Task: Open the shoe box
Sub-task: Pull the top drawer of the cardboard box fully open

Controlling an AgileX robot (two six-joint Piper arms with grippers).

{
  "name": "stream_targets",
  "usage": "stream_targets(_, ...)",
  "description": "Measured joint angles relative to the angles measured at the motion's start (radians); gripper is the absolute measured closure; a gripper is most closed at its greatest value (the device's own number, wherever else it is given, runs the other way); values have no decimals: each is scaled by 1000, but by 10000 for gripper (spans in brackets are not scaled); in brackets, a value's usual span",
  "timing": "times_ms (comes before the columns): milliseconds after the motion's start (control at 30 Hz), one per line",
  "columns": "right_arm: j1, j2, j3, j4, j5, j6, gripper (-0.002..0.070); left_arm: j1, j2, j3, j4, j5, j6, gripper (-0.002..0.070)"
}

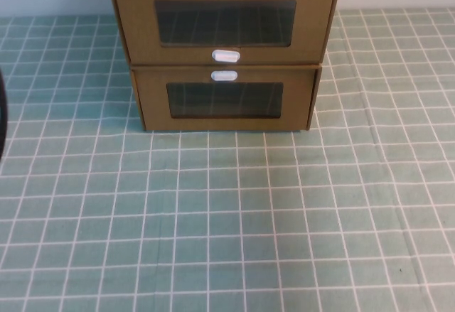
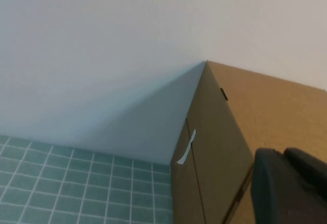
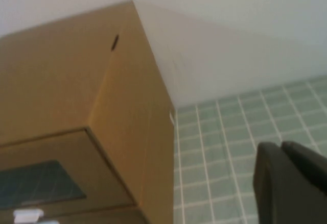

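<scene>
The brown cardboard shoe box (image 1: 224, 116) stands at the back of the table as two stacked drawers. The upper drawer (image 1: 135, 20) and the lower drawer (image 1: 153, 102) each have a dark window and a white handle: upper handle (image 1: 225, 55), lower handle (image 1: 224, 75). Both drawers sit closed. My left gripper (image 2: 283, 152) is shut and empty, off the box's left side (image 2: 214, 147). My right gripper (image 3: 281, 145) is shut and empty, off the box's right side (image 3: 127, 112), above the cloth. Neither gripper shows in the high view.
A green checked cloth (image 1: 227, 219) covers the table in front of and beside the box. A pale wall (image 2: 102, 40) rises behind the box. Something dark (image 1: 2, 113) shows at the left edge of the high view.
</scene>
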Motion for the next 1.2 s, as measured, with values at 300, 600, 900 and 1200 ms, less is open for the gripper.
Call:
stream_targets(300,273,239,-2,26,4,-368,690,1,287,-192,-74,114,114,679)
stream_targets(600,580,440,-163,-62,211,-891,689,1,688,-678,-684,467,726,679)
stream_targets(900,727,592,-372,-739,513,-583,689,-18,1169,-1193,-856,837,669,679)
stream_targets(1200,798,625,-375,-1458,464,106,689,-83,1326,-1361,-794,939,559,679)
